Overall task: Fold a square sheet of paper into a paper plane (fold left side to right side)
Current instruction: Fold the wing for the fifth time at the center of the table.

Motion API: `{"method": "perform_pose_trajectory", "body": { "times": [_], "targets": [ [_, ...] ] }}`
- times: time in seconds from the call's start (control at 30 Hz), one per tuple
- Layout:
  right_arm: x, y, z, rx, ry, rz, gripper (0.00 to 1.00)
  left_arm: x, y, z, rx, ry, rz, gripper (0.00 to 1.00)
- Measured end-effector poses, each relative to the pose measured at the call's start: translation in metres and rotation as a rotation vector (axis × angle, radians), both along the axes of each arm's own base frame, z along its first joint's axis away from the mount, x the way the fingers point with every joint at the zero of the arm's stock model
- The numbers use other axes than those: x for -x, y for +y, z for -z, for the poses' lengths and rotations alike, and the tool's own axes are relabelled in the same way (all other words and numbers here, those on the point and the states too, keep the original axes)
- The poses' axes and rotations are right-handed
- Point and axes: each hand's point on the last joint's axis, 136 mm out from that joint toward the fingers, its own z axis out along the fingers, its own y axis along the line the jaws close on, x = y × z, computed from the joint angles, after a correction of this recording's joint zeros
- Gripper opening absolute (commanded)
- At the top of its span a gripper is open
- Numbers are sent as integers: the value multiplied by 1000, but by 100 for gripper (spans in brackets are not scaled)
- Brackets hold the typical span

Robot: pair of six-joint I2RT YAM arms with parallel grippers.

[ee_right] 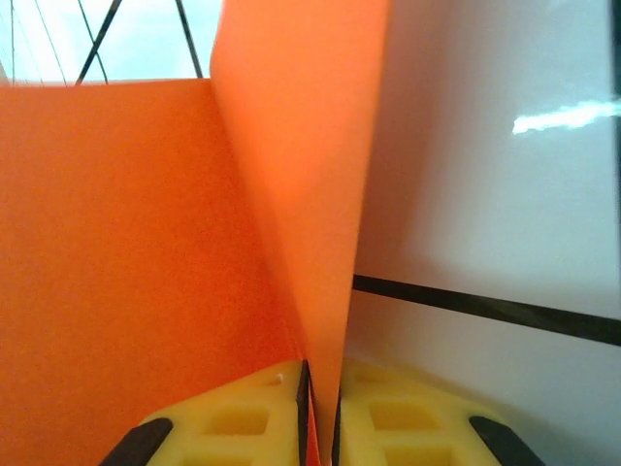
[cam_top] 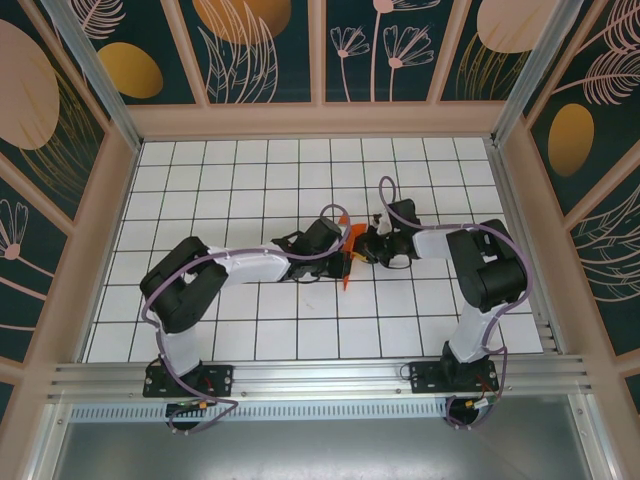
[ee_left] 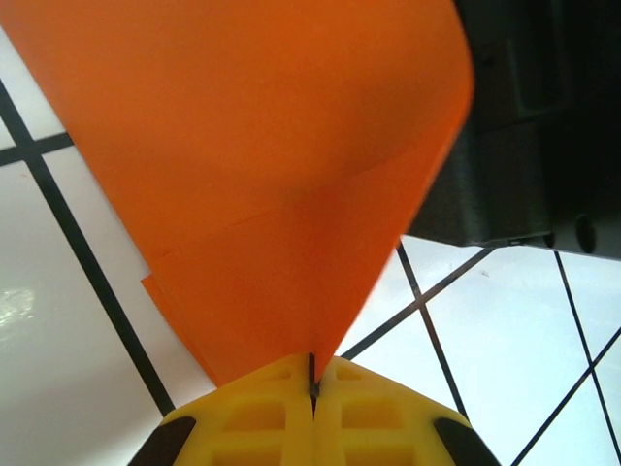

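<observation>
- A white surface ruled with thin black grid lines point(cam_top: 230, 180) covers the floor of the enclosure; it is glossy, and a bright streak of light point(ee_right: 563, 116) reflects off it.
- Dark teal wall panels printed with peach and gold ovals and pale line-drawn leaves and flowers point(cam_top: 270, 50) stand on the far, left and right sides.
- Pale pinkish-beige frame strips point(cam_top: 320, 120) divide the panels and border the surface.
- A silver aluminium post point(cam_top: 92, 65) runs up a far corner.
- A silver aluminium rail point(cam_top: 320, 375) lines the near edge, with a dull grey metal sheet point(cam_top: 320, 450) beside it.
</observation>
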Motion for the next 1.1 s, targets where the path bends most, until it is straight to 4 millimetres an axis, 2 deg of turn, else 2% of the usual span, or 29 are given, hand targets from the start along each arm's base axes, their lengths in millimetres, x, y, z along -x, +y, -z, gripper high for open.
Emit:
{"method": "perform_pose_trajectory", "body": {
  "times": [0.27, 0.37, 0.53, 0.6, 0.8, 0.93, 1.1],
  "targets": [
    [-1, -17, -1, 24, -31, 0, 38, 3, -7, 6, 42, 24, 10, 0],
    [-2, -35, -2, 58, -38, 31, 44, 4, -9, 8, 53, 30, 15, 0],
    [2, -74, -4, 104, -47, 103, 45, 6, -12, 9, 80, 45, 23, 0],
    [5, -83, -7, 105, -59, 118, 46, 7, -13, 9, 100, 56, 23, 0],
    [14, -77, -23, 41, -119, 91, 53, 5, -15, 11, 159, 94, 21, 0],
    [19, -70, -23, 18, -130, 72, 58, 7, -14, 14, 196, 121, 19, 0],
    [26, -61, -19, 3, -133, 57, 60, 9, -13, 18, 244, 170, 14, 0]
  ]
}}
